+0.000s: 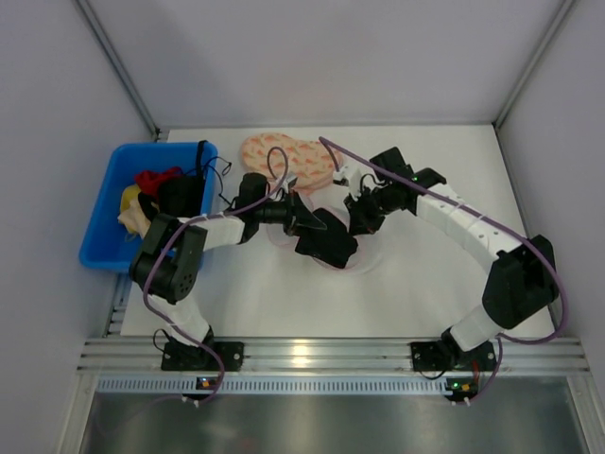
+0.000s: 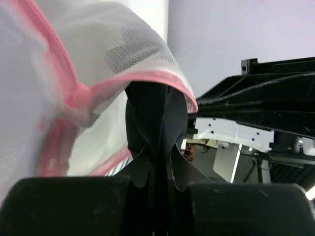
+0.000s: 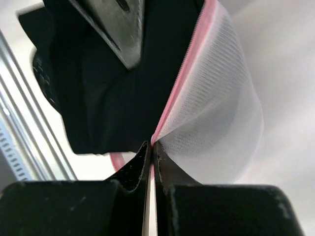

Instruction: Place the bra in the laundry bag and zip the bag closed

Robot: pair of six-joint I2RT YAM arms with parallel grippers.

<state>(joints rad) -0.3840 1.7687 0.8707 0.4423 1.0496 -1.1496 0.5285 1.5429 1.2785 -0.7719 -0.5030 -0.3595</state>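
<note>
So the left tool (image 2: 156,164) is clamped on a fold of the bra (image 2: 153,115), black fabric squeezed right between its tips. The right tool (image 3: 151,150) is pinched tight on the pink zip rim of the laundry bag (image 3: 216,108), holding the mouth up. The bra sits right at that mouth, part under the rim and a good chunk outside, so I'd call it mid-stuffing: the rest has to go in, then the zip, not closed yet. The wrist views show both grips clearly. The top view doesn't, but it alone shows the surface (image 1: 425,284), the blue bin (image 1: 102,219) off left and the peach-pink heart piece (image 1: 284,156) behind.
</note>
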